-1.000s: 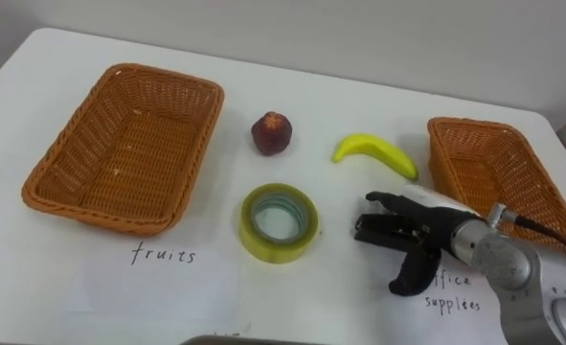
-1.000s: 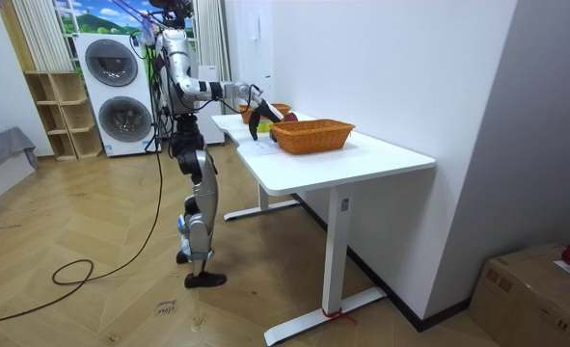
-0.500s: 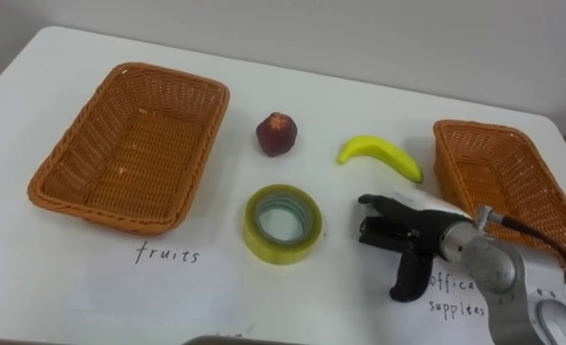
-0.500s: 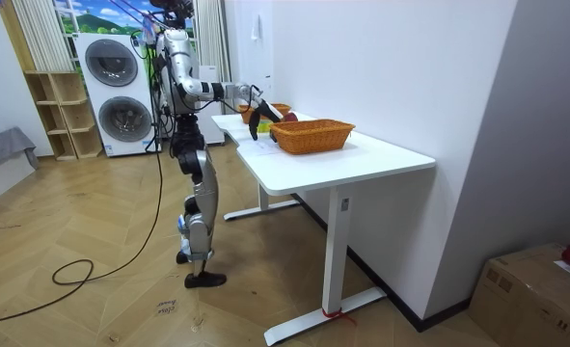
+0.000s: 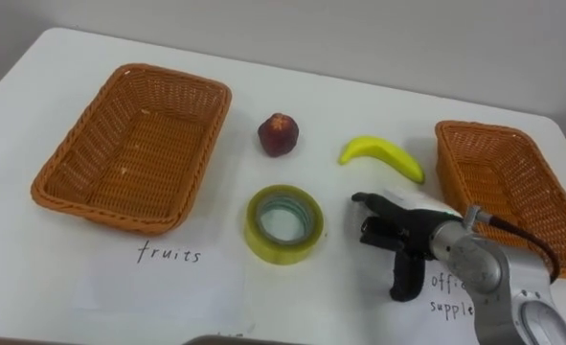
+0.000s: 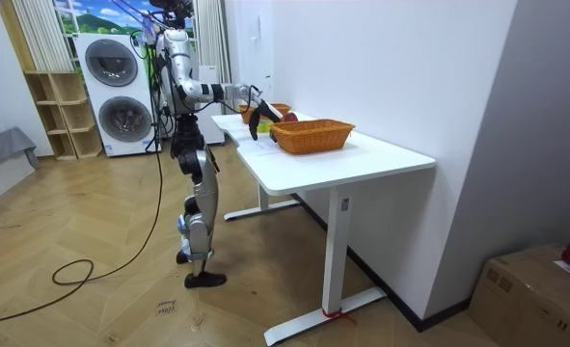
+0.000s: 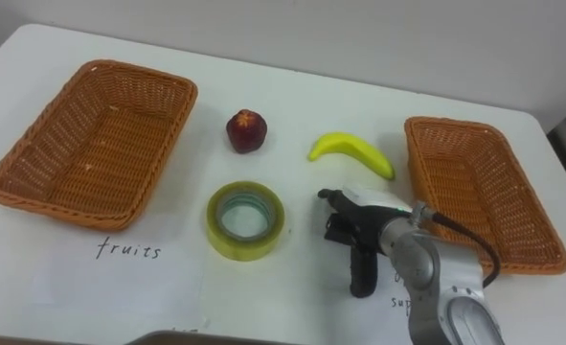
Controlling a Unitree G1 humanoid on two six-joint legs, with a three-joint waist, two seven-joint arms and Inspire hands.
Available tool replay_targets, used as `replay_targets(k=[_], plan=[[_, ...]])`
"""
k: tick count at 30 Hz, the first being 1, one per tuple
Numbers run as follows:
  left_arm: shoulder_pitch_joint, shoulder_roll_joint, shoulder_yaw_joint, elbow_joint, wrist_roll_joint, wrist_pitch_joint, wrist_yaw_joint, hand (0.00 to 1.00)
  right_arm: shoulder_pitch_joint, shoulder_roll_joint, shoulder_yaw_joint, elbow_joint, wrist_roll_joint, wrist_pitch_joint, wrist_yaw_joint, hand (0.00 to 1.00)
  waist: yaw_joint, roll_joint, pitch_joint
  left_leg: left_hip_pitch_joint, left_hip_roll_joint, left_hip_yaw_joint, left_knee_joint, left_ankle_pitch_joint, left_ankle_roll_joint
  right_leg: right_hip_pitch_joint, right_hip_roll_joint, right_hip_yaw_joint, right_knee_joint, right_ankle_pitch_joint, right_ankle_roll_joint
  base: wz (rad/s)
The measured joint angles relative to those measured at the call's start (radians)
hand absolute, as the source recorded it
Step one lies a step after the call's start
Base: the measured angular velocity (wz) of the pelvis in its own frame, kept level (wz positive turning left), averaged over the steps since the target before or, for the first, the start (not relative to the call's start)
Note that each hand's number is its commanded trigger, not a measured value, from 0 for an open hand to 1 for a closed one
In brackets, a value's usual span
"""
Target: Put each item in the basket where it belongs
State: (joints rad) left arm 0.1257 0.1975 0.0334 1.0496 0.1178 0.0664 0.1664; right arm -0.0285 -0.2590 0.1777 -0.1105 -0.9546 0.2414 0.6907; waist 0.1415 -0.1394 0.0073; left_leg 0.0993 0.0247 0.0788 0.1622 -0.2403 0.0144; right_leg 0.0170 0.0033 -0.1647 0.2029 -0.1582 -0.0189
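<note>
A yellow roll of tape (image 5: 283, 223) lies flat on the white table (image 5: 321, 96), in front of a dark red apple (image 5: 279, 134). A yellow banana (image 5: 382, 156) lies right of the apple. An empty wicker basket (image 5: 132, 144) stands at the left above the word "fruits". A second empty wicker basket (image 5: 505, 188) stands at the right, by the "office supplies" label. My right hand (image 5: 397, 235) rests open just right of the tape, fingers straight toward it and thumb hanging down, holding nothing. In the room view my right hand (image 6: 255, 113) reaches over the table.
The table's near edge runs close below the tape and labels. A pale wall borders the table's far side. In the room view I stand at the table's long side, with washing machines (image 6: 121, 96) and a shelf (image 6: 53, 114) behind me.
My right hand has crept slightly left toward the tape, staying open. The whole eye view has shifted a little. Fruit, tape and baskets lie where they were.
</note>
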Motion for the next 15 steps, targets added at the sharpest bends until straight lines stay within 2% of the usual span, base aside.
replay_targets(k=[8, 15], plan=[[0.003, -0.007, 0.0, -0.006, -0.007, 0.0, 0.005, 0.0, 0.008, 0.004, -0.002, 0.0, -0.012, 0.001, -0.006, 0.0, -0.004, 0.004, -0.0028, 0.001, 0.0, 0.0, 0.006, 0.0, 0.0, 0.003, -0.002, -0.002, -0.001, 0.002, 0.0, 0.0], [0.009, -0.007, 0.001, -0.016, -0.008, 0.013, 0.019, 0.0, 0.011, 0.003, -0.003, 0.012, -0.009, 0.024, -0.03, 0.0, -0.008, 0.003, -0.0039, 0.002, 0.0, -0.004, 0.006, 0.001, 0.001, 0.004, -0.003, -0.005, 0.0, 0.007, 0.0, 0.0]])
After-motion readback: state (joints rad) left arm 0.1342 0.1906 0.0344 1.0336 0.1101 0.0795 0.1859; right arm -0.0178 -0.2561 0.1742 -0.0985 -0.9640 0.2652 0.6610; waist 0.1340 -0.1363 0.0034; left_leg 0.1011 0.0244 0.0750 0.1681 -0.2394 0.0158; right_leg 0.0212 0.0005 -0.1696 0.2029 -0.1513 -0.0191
